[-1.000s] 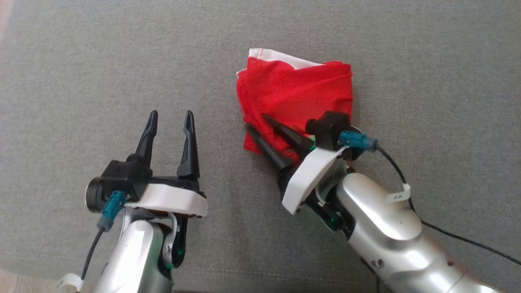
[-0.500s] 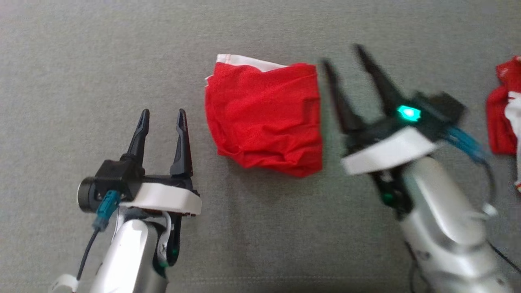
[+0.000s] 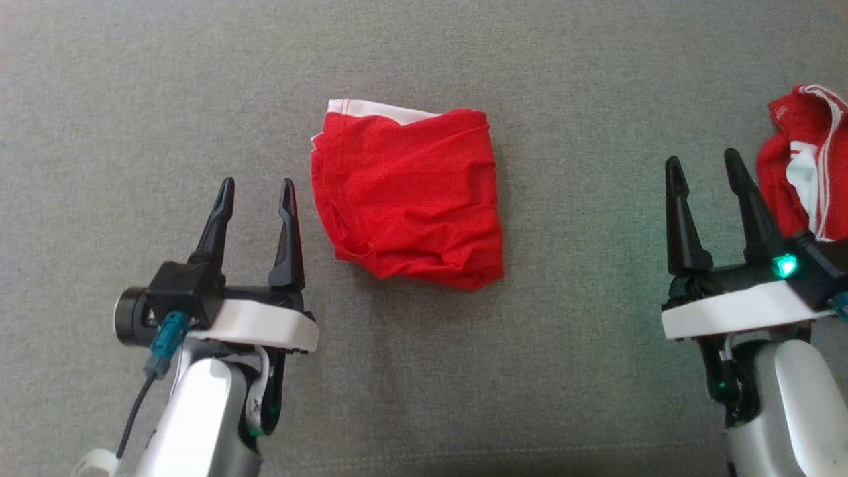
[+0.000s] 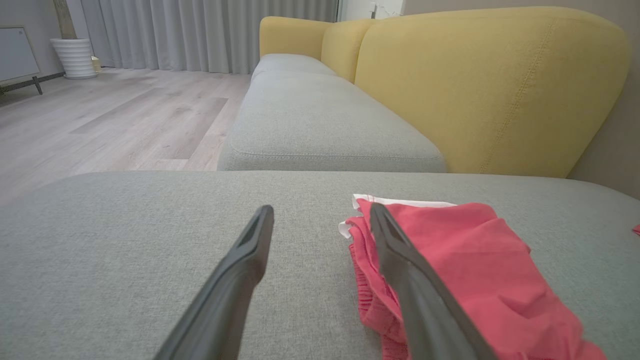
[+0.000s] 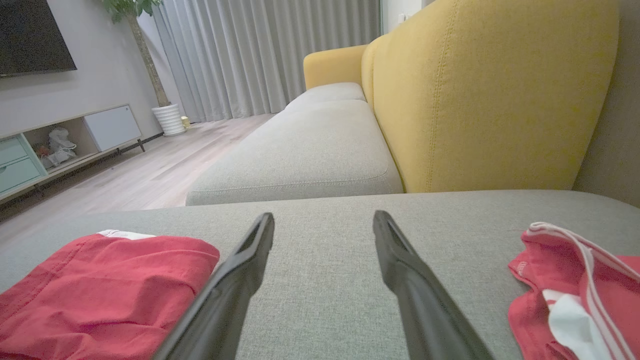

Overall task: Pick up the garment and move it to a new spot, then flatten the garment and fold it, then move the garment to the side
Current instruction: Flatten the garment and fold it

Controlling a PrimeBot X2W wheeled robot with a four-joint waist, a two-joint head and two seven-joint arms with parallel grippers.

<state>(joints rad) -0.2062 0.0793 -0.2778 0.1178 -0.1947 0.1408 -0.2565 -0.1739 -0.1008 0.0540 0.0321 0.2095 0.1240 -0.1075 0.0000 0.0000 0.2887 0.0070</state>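
A grey sofa seat (image 3: 424, 53) is seen spread beneath everything in the head view, and a yellow backrest (image 4: 490, 90) is seen rising behind it in the left wrist view. A wooden floor (image 4: 125, 115) and pale curtains (image 4: 200, 30) are shown beyond the seat.

The garment (image 3: 407, 199), red with a white band along its far edge, is laid on the seat, folded into a rough rectangle. It is placed between the two arms, nearer the left one, and its near edge is rumpled. It is touched by neither claw.

A crumpled red cloth (image 3: 801, 165) with white trim is heaped at the right edge of the head view, well apart from the garment.

The left claw (image 3: 257, 185) is held with its fingers apart and nothing between them, just beside the garment's left edge. The right claw (image 3: 702, 159) is likewise held spread and empty, well apart from the garment, with the crumpled red cloth near its outer finger. In the right wrist view a strip of bare seat is seen between that finger and the cloth.
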